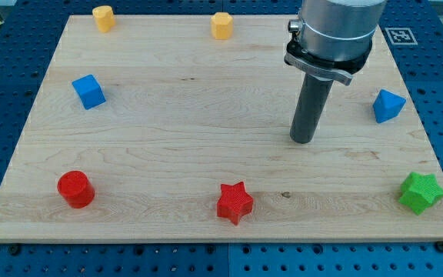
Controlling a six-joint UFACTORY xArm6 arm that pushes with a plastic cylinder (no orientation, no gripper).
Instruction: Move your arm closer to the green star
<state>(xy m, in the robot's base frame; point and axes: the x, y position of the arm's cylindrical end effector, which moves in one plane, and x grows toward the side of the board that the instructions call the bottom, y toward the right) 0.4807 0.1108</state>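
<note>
You had a thick silver-grey cylinder for an arm (337,27), a dark metal clamp ring beneath it, and a straight dark rod ending at my tip (303,141)

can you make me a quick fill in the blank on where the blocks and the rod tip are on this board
1. The green star lies near the view's bottom ____ corner of the wooden board.
2. My tip touches ____ of the blocks.
3. The block nearest the view's bottom middle is the ____ star.
4. Both blocks along the view's top edge are ____.

Missing words: right; none; red; yellow
</note>
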